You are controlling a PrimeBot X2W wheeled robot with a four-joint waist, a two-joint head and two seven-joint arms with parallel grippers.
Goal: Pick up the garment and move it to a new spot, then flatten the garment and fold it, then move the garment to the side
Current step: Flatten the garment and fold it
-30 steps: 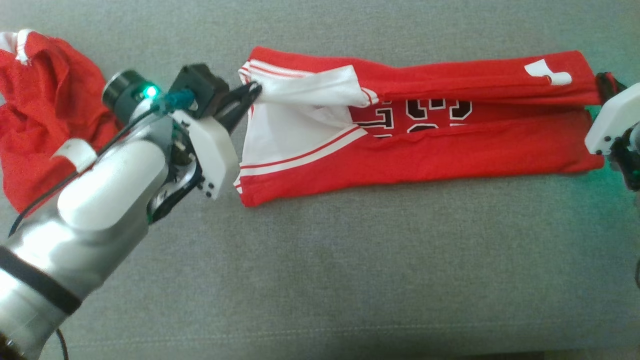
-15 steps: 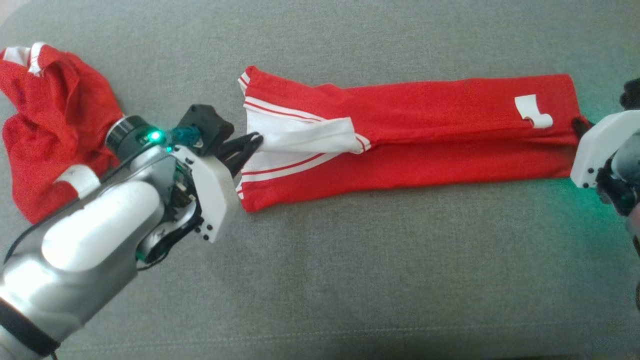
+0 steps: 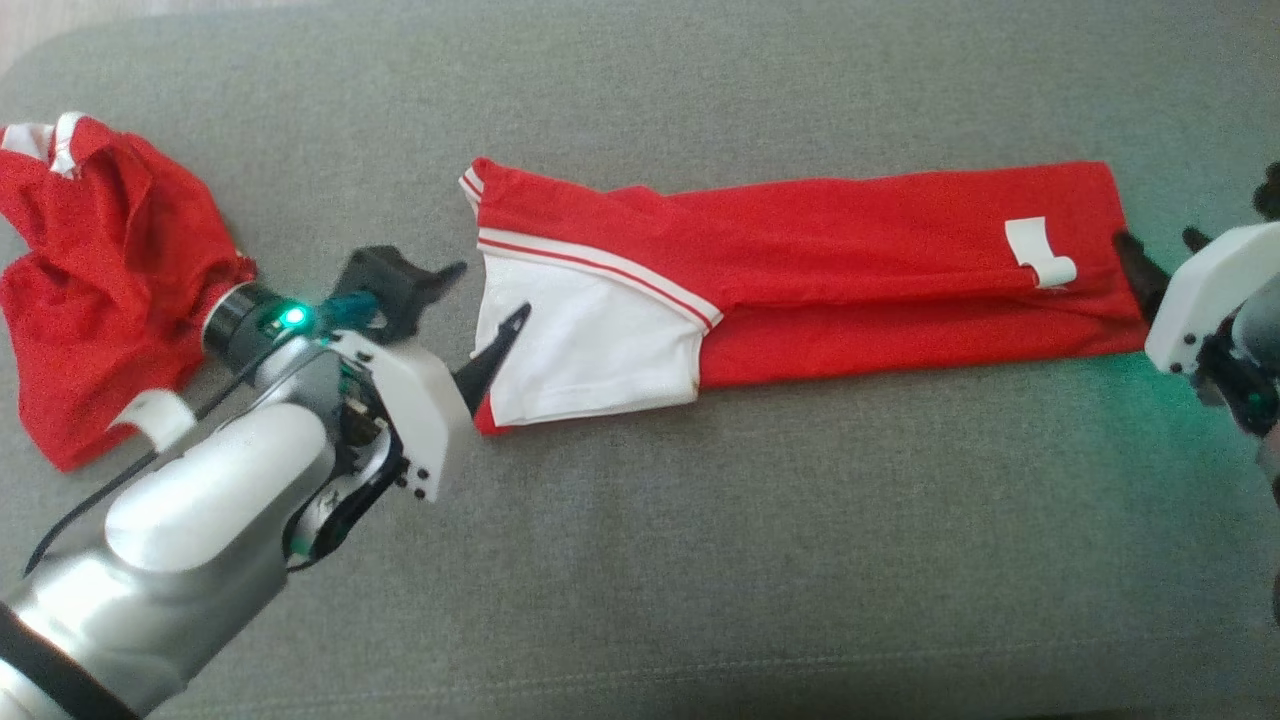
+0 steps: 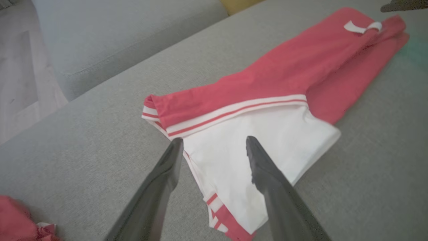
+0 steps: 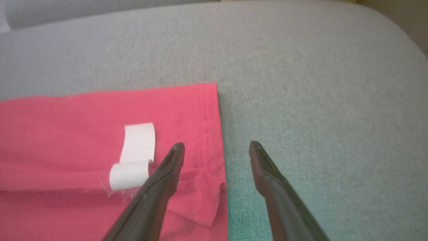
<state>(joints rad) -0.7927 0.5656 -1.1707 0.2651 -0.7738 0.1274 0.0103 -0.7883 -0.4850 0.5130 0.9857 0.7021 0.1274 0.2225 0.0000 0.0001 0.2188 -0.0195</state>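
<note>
The garment point(image 3: 850, 270), a red jersey with white trim, lies folded lengthwise as a long strip across the grey cushion point(image 3: 700, 560). Its white inner side point(image 3: 590, 350) is turned up at the left end, and a white label point(image 3: 1040, 252) sits near the right end. My left gripper point(image 3: 490, 292) is open at the left end, and in the left wrist view its fingers point(image 4: 214, 142) straddle the white cloth's edge point(image 4: 240, 147) with nothing gripped. At the right hem my right gripper point(image 3: 1157, 240) is open too. Seen from the right wrist, it point(image 5: 216, 145) straddles the hem point(image 5: 210, 134), beside the label point(image 5: 135, 154).
A second red garment point(image 3: 100, 270) lies crumpled at the far left behind my left forearm, and its edge point(image 4: 16, 221) shows in the left wrist view. A sofa backrest point(image 4: 117, 36) rises beyond the cushion. Bare grey cushion stretches along the near side.
The far long edge of the jersey has been brought over toward me, covering the numbers. Both grippers were shut on its ends and have now opened and let go.
</note>
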